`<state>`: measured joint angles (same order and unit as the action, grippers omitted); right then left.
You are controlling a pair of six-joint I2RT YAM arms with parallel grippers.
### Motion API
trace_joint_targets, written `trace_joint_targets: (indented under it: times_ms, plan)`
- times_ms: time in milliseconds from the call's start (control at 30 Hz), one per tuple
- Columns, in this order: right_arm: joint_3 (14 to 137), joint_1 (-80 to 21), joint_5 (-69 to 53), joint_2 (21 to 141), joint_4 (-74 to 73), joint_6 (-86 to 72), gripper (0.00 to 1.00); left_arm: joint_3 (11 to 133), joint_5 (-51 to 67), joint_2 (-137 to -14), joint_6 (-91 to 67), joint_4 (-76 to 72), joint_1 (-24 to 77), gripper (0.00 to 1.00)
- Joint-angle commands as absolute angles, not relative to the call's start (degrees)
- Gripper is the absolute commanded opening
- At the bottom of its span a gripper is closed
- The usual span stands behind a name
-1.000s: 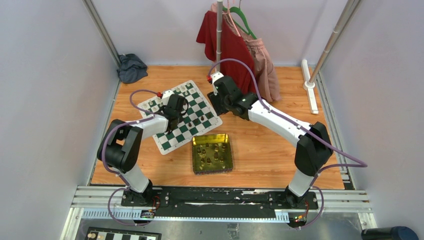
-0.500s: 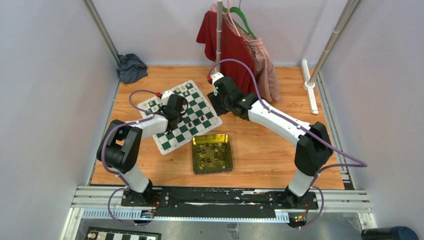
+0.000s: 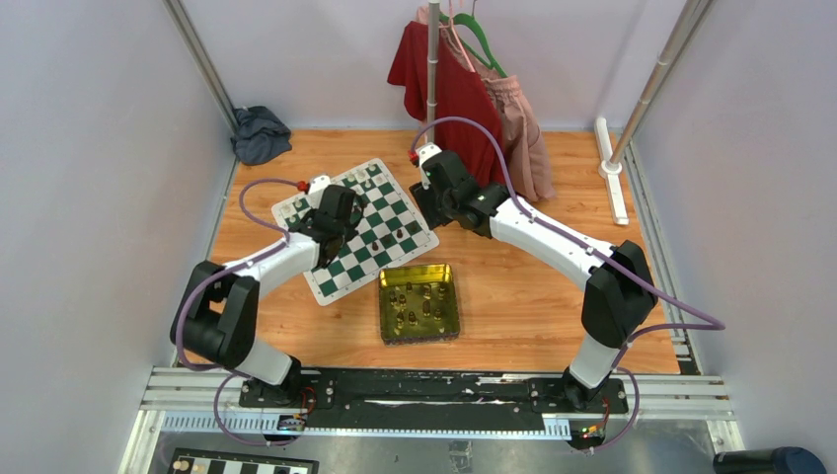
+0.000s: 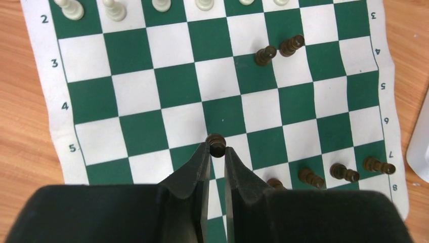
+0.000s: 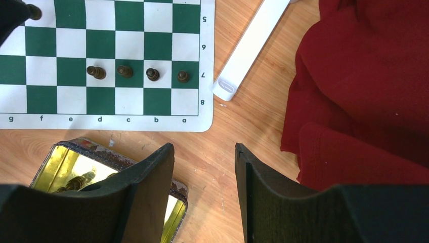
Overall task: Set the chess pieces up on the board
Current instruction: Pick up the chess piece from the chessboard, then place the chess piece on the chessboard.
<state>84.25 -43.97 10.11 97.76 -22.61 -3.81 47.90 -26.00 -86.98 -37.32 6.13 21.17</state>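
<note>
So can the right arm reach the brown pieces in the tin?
Probably yes. The right gripper is open and empty, the tin with its pieces sits uncovered just by it, and nothing lies between.

The green-and-white chessboard mat (image 3: 380, 252) lies left of centre on the wooden table (image 3: 533, 296), and the square metal tin (image 3: 382, 306) is just in front of its near-right edge. Dark brown chess pieces (image 3: 426, 292) sit in the tin, a few more are on the mat, and cream chess pieces (image 4: 71, 9) line its far-left edge. Red and pink clothes (image 3: 459, 94) hang behind.

left gripper (image 4: 216, 151) | jaws tightened onto dark chessman (image 4: 216, 143) | left arm (image 3: 281, 259) elbow dropped lower
</note>
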Motion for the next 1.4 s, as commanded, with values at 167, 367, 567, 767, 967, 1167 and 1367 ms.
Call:
trace_joint_targets:
  times_ms: [167, 367, 567, 767, 967, 1167, 1367]
  plan:
    - [82.66, -43.37, 9.94, 95.56, -24.25, -4.81, 0.52, 41.53, -25.34, -79.03, -38.32, 8.0, 23.84, 0.0]
    - [81.16, -43.33, 9.91, 94.26, -24.0, -5.37, 0.52, 39.74, -24.32, -77.45, -38.14, 7.96, 26.25, 0.0]
    - [79.54, -43.37, 9.85, 92.88, -23.96, -5.86, 0.52, 38.44, -23.6, -77.71, -38.33, 6.96, 27.13, 0.0]
    - [78.42, -43.37, 10.11, 91.97, -23.91, -5.83, 0.52, 39.12, -22.94, -80.39, -37.9, 5.95, 27.81, 0.0]
    - [77.88, -43.35, 10.5, 91.73, -23.96, -5.83, 0.52, 40.9, -22.68, -83.24, -37.38, 5.61, 28.25, 0.0]
    - [77.86, -43.35, 10.81, 91.89, -23.95, -5.69, 0.52, 42.87, -22.73, -85.89, -36.86, 5.4, 28.77, 0.0]
    - [77.79, -43.36, 10.91, 92.23, -23.93, -5.65, 0.52, 44.22, -23.02, -86.85, -36.65, 5.26, 29.26, 0.0]
